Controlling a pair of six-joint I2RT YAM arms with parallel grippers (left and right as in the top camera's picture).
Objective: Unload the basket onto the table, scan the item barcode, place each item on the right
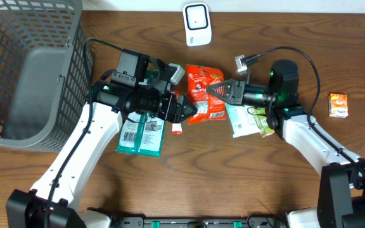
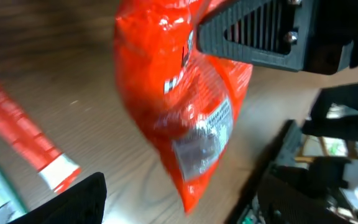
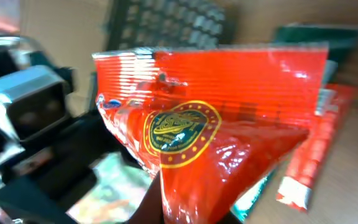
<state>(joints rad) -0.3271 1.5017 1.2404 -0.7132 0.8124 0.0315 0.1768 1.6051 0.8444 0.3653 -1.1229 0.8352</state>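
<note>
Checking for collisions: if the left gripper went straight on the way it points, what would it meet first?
Probably the red bag pinched by the right gripper, just ahead of the open left gripper; depth unclear.

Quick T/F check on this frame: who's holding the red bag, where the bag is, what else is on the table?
1. The right gripper pinches the red bag. True.
2. The left gripper is clamped on the red bag. False: its jaws stand open next to the bag.
3. The red bag lies in the basket. False: it is at mid-table between the two grippers, away from the basket.
4. A small orange box sits on the table by itself, beyond the right arm. True.
</note>
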